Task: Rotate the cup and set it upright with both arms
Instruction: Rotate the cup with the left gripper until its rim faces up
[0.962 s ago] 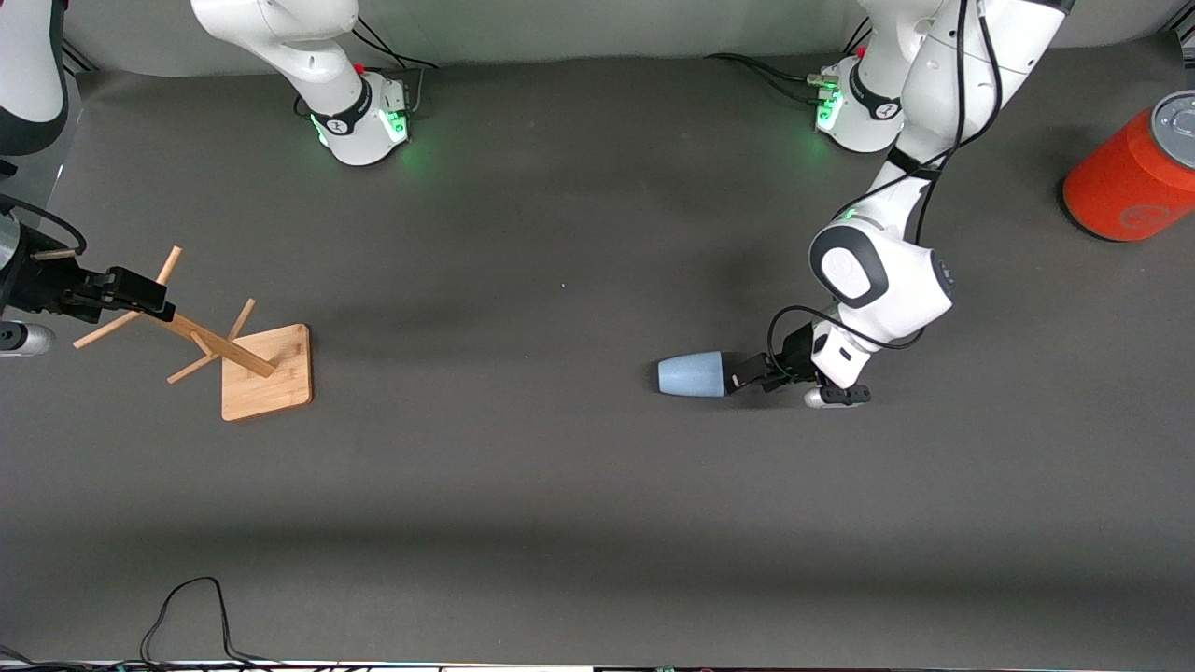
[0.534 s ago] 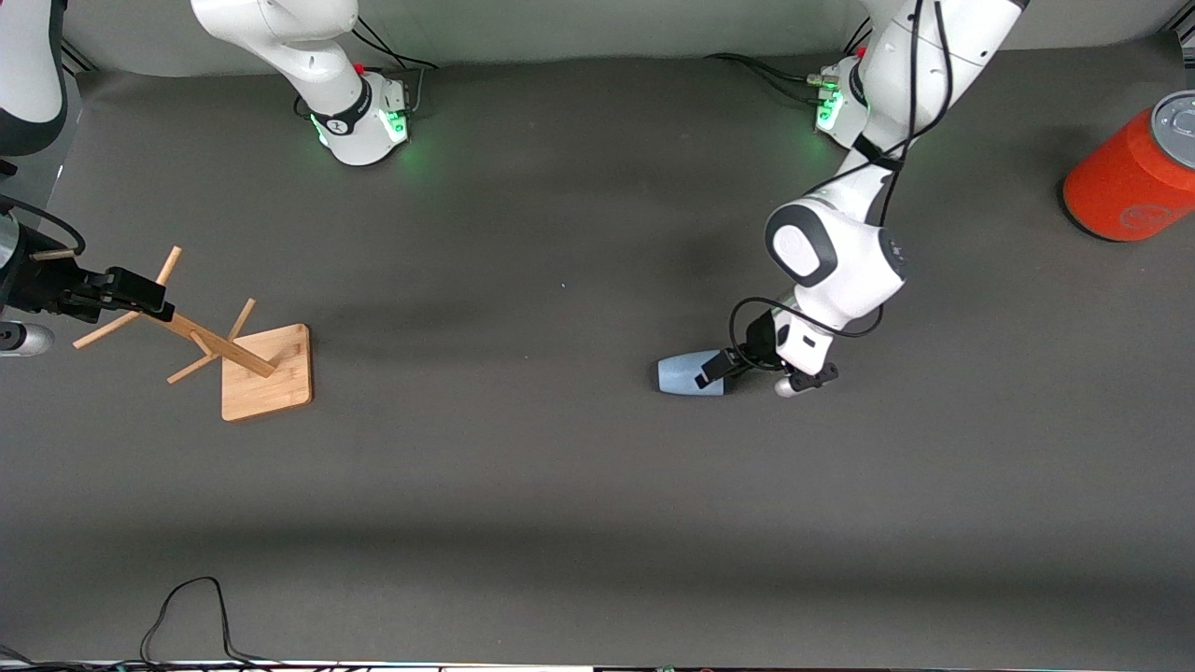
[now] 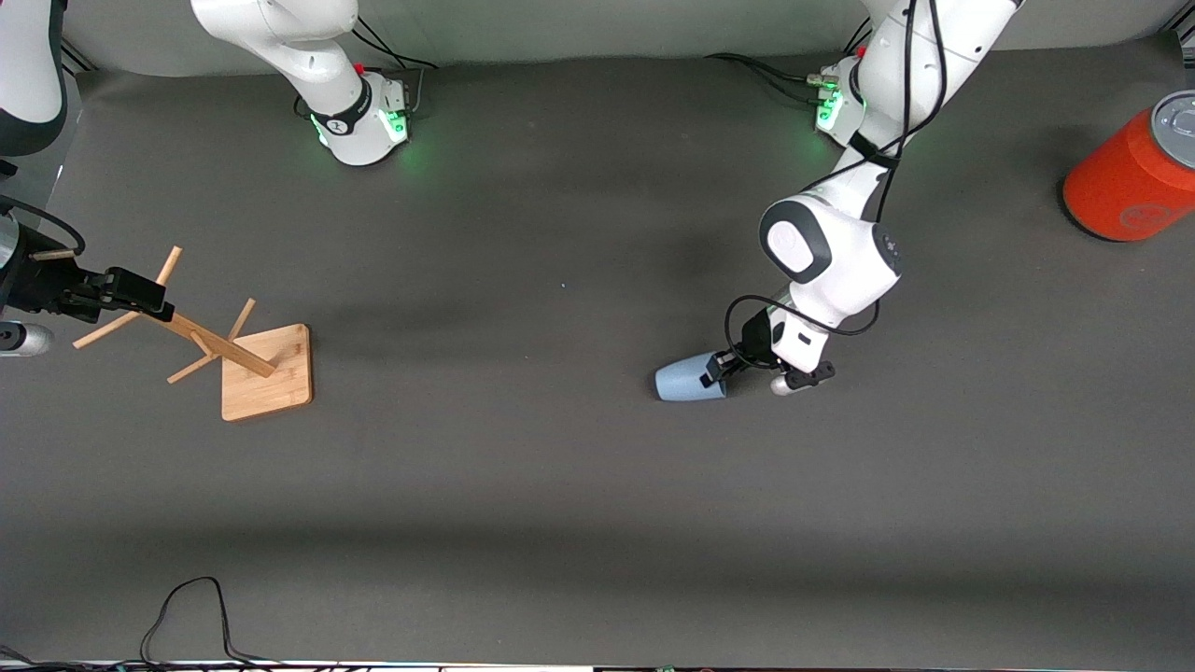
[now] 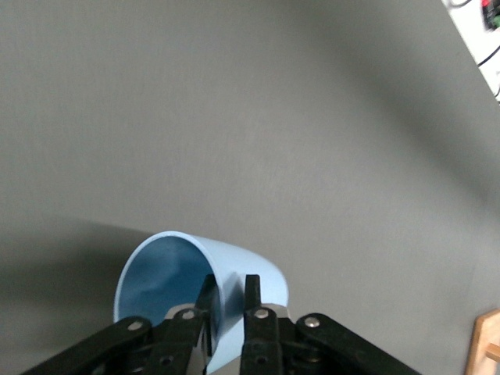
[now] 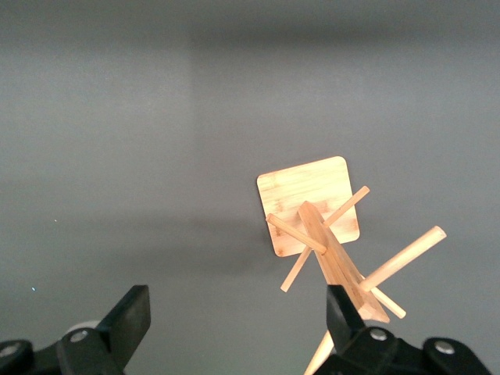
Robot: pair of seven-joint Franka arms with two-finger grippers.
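Grey matting covers the worktop [image 3: 560,485], on which everything else is laid out. At the left arm's end, close to the edge, a big red-orange can [image 3: 1134,173] is stood upright; it is kept well apart from the work and plays no visible part in it. Toward the right arm's end a wooden peg rack [image 3: 233,355] is set on its square base, its pegs fanned out; it too is well clear of the cup.

The right hand [image 5: 234,328] is held high over the rack with its jaws spread wide and nothing between them. It is judged to be waiting its turn, placed where it cannot get in the way.

The left hand [image 3: 721,366] has been brought down low to the worktop at the open end of the cup [image 3: 689,382]. The small pale blue cup is seen lying on its side about mid-worktop, its mouth turned toward the left arm's end. In the left wrist view one finger [image 4: 209,301] is seen inside the mouth and the other outside, so the rim wall is pinched between narrow jaws. Such a rim grip is judged to be chosen because it lets the lying cup be turned and tipped up.
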